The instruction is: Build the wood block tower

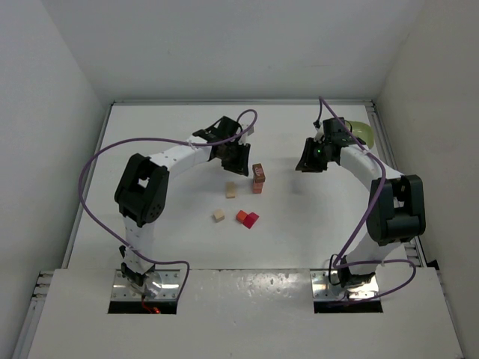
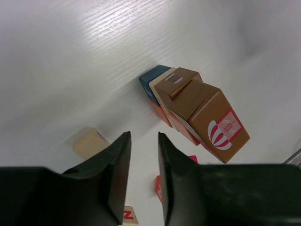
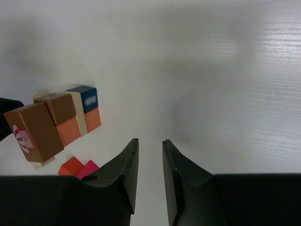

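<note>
The tower (image 1: pixel 258 178) stands mid-table as a narrow column of brown, orange, pale and blue cubes. It shows in the left wrist view (image 2: pixel 197 110) and in the right wrist view (image 3: pixel 56 120), topped by a brown block with a red shell picture. Loose blocks lie in front of it: a pale one (image 1: pixel 230 190), another pale one (image 1: pixel 218 215), a red one (image 1: pixel 243 217) and a magenta one (image 1: pixel 253 221). My left gripper (image 1: pixel 238 158) hovers just left of the tower, jaws a little apart and empty (image 2: pixel 143 139). My right gripper (image 1: pixel 309 158) is to the tower's right, jaws a little apart and empty (image 3: pixel 150 143).
A light green bowl (image 1: pixel 361 132) sits at the back right behind the right arm. White walls enclose the table on the left, back and right. In the left wrist view a pale block (image 2: pixel 89 142) lies left of the fingers and a lettered block (image 2: pixel 128 215) below them.
</note>
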Robot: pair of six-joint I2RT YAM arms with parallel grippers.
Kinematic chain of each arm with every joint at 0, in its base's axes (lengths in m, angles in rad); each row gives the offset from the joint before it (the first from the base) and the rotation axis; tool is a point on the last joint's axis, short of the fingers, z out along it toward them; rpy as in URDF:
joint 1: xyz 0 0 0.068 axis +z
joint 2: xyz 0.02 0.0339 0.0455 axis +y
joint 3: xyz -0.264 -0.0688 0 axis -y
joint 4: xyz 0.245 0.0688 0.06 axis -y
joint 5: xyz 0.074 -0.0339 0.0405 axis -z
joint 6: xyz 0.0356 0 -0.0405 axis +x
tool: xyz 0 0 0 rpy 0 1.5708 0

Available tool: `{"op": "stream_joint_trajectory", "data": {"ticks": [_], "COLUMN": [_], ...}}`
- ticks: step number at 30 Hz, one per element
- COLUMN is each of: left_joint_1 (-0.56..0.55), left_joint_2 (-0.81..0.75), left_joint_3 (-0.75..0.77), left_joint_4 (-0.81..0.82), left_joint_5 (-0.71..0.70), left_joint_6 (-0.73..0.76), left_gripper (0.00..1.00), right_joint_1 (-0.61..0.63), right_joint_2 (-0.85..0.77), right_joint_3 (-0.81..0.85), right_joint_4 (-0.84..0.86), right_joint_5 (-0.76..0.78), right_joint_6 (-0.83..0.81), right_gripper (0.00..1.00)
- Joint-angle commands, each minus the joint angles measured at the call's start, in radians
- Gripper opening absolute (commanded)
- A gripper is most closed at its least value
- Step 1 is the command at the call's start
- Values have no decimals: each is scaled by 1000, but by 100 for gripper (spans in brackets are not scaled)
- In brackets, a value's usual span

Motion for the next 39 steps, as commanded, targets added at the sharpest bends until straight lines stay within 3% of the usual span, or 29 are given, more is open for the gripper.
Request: {"op": "stream_joint_trajectory", "data": {"ticks": [1, 7, 17, 33, 39], "left_joint_1": [-2, 7, 16, 16, 16], "left_joint_2": [-46, -26, 14, 33, 42], "left_joint_3": [19, 40, 101, 91, 100], "left_joint_4": [-7, -7, -7, -7, -7], "left_joint_5": [-44, -44, -3, 16, 16], "left_joint_6": [-9, -9, -18, -29, -29], "left_gripper": [32, 27, 36, 37, 43], "right_joint_1": [5, -1, 2, 2, 1], "right_joint_2": [-9, -4, -7, 8, 8], "right_joint_3": [37, 40, 40, 49, 51], "right_joint_4": [24, 24, 22, 25, 21], "right_joint_5": [0, -5, -3, -3, -3], "right_joint_6": [-4, -2, -11, -8, -11], "right_gripper": [27, 25, 25, 25, 25]}}
